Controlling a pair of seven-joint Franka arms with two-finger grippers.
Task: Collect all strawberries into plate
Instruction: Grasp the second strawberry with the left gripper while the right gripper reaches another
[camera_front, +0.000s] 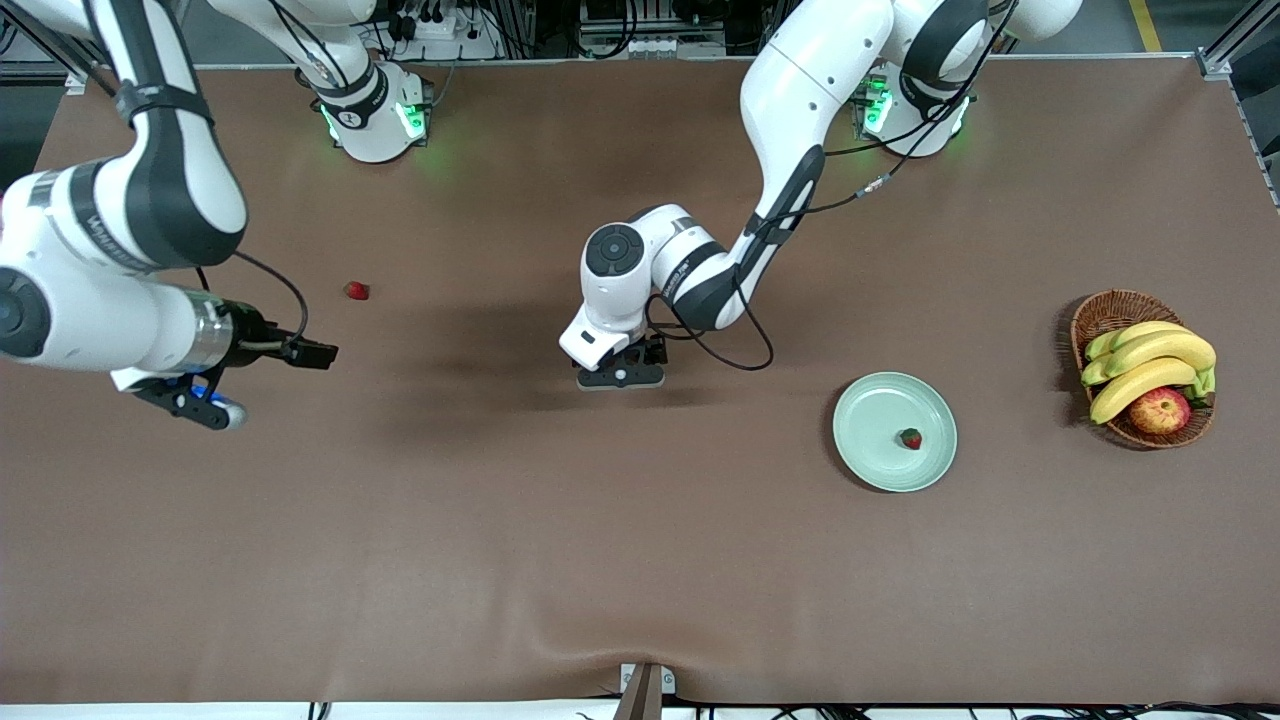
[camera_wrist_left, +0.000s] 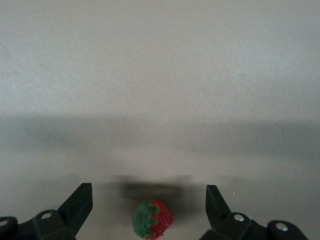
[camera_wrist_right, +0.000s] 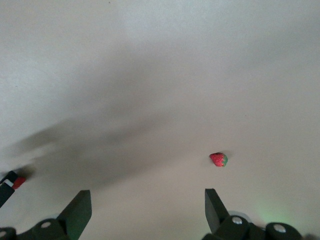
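Brown worktop (camera_front: 640, 560) filling the whole front view, robot bases along the upper edge.

Down low at mid-frame: left claw (camera_wrist_left: 148, 195), fingers spread wide and empty, straddling the middle strawberry (camera_wrist_left: 152, 220). Berry lying on its side on the cloth between the 2 fingers, touching neither. Hidden under the claw in the front view, plain in the left wrist view. Probably set this way so that a short drop and a squeeze would catch the berry across its width.

Lower in the frame and toward the left arm's end: mint-green plate (camera_front: 870, 440), already carrying the plated strawberry (camera_front: 910, 439) close to its centre. Placed within easy reach of the left arm, hence a short carry from the middle of the worktop.

Up in the frame, toward the right arm's end: stray strawberry (camera_front: 356, 290), alone on the cloth, well apart from the plate. Right claw (camera_wrist_right: 148, 197) hanging over the worktop near it, open and empty, berry in sight in the right wrist view but not between the fingers. Apparently on the move, perhaps to fetch that berry.

At the left arm's end of the worktop: wicker basket (camera_front: 1120, 305) with bananas (camera_front: 1150, 365) and apple (camera_front: 1160, 410), no part of the job.

Judged tally: 1 of 3 collected, 2 to go.
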